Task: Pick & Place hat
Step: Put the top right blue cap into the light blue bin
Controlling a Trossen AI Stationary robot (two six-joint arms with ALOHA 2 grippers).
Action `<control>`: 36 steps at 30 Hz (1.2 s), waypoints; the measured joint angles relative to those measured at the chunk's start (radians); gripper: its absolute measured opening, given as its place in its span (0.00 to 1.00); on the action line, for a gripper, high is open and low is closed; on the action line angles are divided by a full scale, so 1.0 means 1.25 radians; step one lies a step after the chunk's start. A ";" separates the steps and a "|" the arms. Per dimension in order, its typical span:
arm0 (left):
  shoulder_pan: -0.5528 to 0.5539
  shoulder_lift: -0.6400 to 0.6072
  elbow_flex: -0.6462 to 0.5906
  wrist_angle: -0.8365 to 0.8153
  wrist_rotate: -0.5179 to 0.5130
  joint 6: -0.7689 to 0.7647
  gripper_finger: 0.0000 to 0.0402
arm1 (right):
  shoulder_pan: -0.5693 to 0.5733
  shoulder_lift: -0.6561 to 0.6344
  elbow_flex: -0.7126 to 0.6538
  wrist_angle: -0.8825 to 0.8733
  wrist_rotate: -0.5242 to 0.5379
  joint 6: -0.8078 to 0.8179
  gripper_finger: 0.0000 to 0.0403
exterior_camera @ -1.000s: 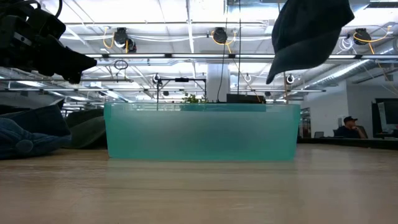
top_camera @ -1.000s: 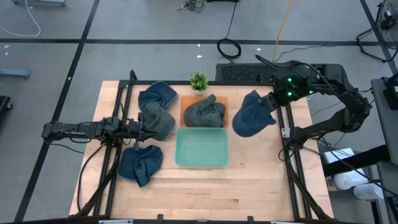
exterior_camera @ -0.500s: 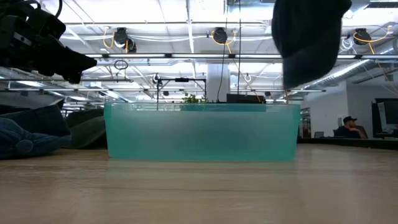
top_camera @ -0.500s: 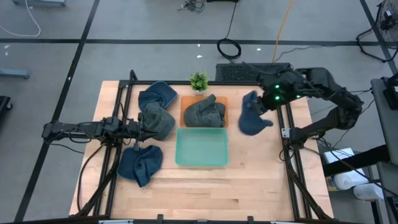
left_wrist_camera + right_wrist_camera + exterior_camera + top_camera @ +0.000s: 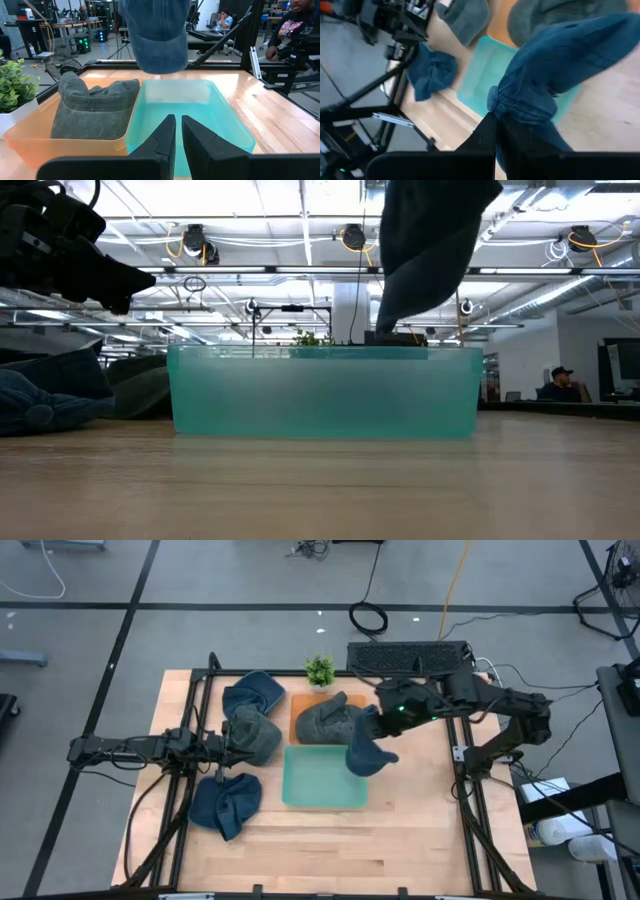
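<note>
A blue denim hat (image 5: 360,748) hangs in the air over the right part of the teal bin (image 5: 300,780), with my right gripper (image 5: 376,726) shut on it. The low view shows the hat (image 5: 430,240) with its lowest tip just above the bin's rim (image 5: 320,352). An orange tray (image 5: 298,710) behind the bin holds a grey-green hat (image 5: 328,722). My left gripper (image 5: 232,741) waits at the table's left, level, shut with nothing between its fingers (image 5: 175,132). My right gripper pinches the hat's crown cloth beside the top button (image 5: 492,98) between its two fingers, coming slanting down from the table's right. The hat hangs slack below and ahead of the fingers, clear of the bin and the table.
Three more hats lie at the table's left: blue (image 5: 255,692), grey-green (image 5: 257,735) and blue (image 5: 225,802). A small potted plant (image 5: 319,670) stands at the far edge, and a large black textured panel lies beyond it, to the right. Bare wood lies toward the near edge.
My right gripper has travelled from the table's right edge toward the left, sinking a little and rolling its wrist. The hat has swung along with it, from over bare table to over the teal bin's right part.
</note>
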 joint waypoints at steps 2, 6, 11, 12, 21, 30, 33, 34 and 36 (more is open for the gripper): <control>0.000 0.000 0.000 0.000 0.000 0.000 0.09 | 0.012 0.018 0.000 0.040 0.010 0.025 0.00; 0.000 0.000 0.000 0.000 0.000 0.000 0.09 | 0.024 0.055 0.000 0.108 0.022 0.067 0.00; 0.000 0.000 0.000 0.000 0.000 0.000 0.09 | 0.037 0.108 -0.001 0.190 0.023 0.106 0.00; 0.000 0.000 0.000 0.000 0.000 0.000 0.09 | 0.039 0.117 -0.001 0.204 0.024 0.115 0.00; 0.000 0.000 0.000 0.000 0.000 0.000 0.09 | 0.063 0.171 0.000 0.304 0.071 0.170 0.00; 0.000 0.000 0.000 0.000 0.000 0.000 0.09 | 0.092 0.213 0.000 0.351 0.125 0.219 0.00; 0.000 0.000 0.000 0.000 0.000 0.000 0.09 | 0.099 0.221 0.000 0.345 0.142 0.225 0.00; 0.000 0.000 0.000 0.000 0.000 0.000 0.09 | 0.100 0.222 0.000 0.343 0.142 0.225 0.00; 0.000 0.000 0.000 0.000 0.000 0.000 0.09 | 0.100 0.222 -0.001 0.347 0.142 0.225 0.00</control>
